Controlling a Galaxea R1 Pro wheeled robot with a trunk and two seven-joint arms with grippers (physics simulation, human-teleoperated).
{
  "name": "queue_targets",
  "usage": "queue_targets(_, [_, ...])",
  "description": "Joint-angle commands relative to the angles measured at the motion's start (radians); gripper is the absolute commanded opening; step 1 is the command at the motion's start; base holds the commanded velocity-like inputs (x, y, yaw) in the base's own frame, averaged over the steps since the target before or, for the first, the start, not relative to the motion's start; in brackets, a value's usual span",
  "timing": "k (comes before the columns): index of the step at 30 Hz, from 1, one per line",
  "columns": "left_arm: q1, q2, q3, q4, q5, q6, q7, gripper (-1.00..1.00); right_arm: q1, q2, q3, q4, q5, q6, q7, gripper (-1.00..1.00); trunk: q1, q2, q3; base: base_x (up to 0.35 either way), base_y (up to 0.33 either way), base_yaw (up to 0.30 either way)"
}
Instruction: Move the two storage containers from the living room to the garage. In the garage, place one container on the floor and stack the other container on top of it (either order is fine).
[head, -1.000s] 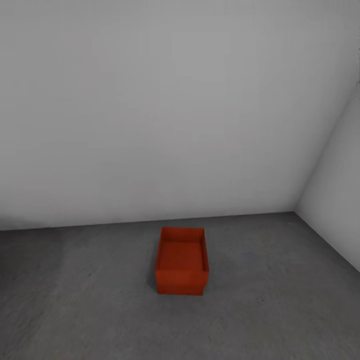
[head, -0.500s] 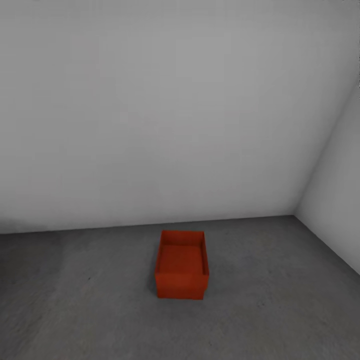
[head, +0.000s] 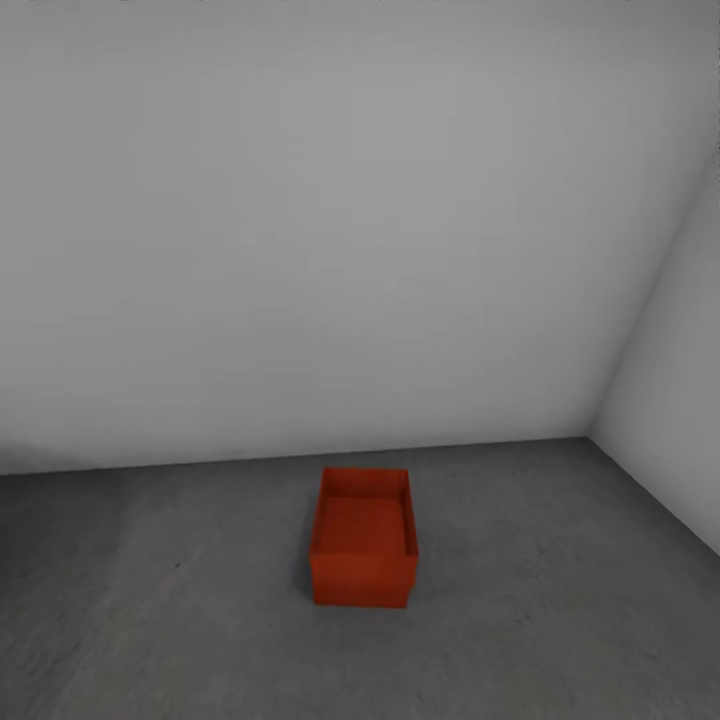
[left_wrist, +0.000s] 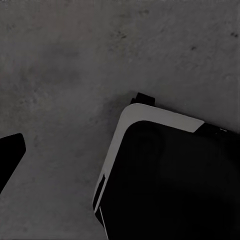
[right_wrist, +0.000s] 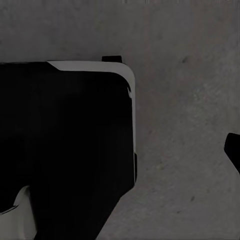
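1. In the left wrist view, the mottled dark grey concrete floor (left_wrist: 75, 60) lies below the camera, with the robot's black, white-trimmed base (left_wrist: 170, 175) over it. A single dark fingertip (left_wrist: 9, 157) of the left gripper pokes in at the frame's edge. How far its jaws stand open cannot be told, and nothing shows in its hold.

2. In the head view, two red-orange, thin-walled, lidless rectangular storage containers sit stacked on the garage floor (head: 180, 620). They are just short of the line where the floor meets the plain white-grey back wall (head: 330, 250), and well apart from the corner with the side wall (head: 680, 440).

3. Judged from this, the first bin is set down as the base of the stack. The second is already stacked on it, and the step in hand looks like finishing. No bin is left to line up.

4. In the right wrist view, the same concrete and the black base (right_wrist: 65, 150) appear. A dark tip (right_wrist: 234, 150) of the right gripper shows at the frame's edge. Its opening cannot be told either, and no bin is seen in it. Both arms seem to hang low, pointing at the floor beside the base.
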Motion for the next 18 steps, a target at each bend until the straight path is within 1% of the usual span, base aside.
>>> queue_targets(1, [-0.001,0.000,0.005,0.000,0.002,-0.001,0.001,1.00,-0.002,0.000,0.008,0.003,-0.009,-0.007,0.002,1.00,0.001,-0.002,-0.001,0.000,0.000,0.000])
queue_targets(18, [0.000,0.000,0.005,0.000,0.002,-0.001,0.001,1.00,-0.002,-0.001,0.008,0.003,-0.009,-0.013,0.008,1.00,0.001,-0.002,0.026,0.000,0.000,0.000])
